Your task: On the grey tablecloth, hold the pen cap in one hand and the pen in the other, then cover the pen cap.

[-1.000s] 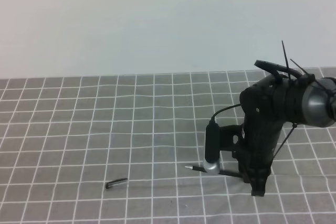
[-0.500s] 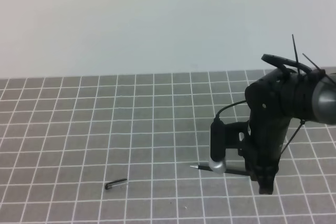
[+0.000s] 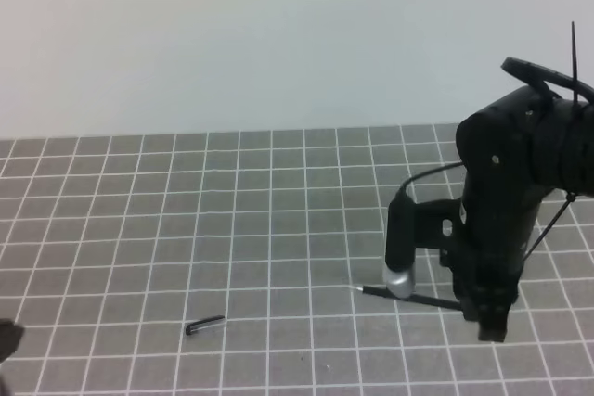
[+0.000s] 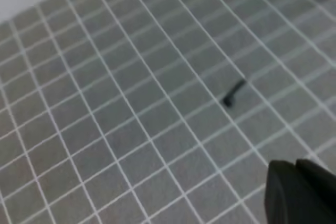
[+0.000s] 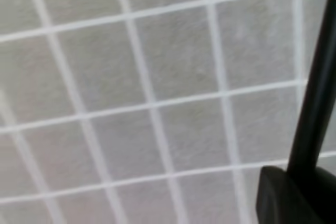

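Exterior high: pen (image 3: 422, 300) clenched in right hand (image 3: 490, 314), held level, tip aimed toward pen cap (image 3: 205, 325) lying free on grey tablecloth (image 3: 232, 210); left hand (image 4: 302, 192) closed empty, cap not yet gripped.

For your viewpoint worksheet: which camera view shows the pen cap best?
The left wrist view: the pen cap lies unobstructed near centre, though blurred. The exterior high view shows it small, low on the grey tablecloth. The right wrist view misses it.
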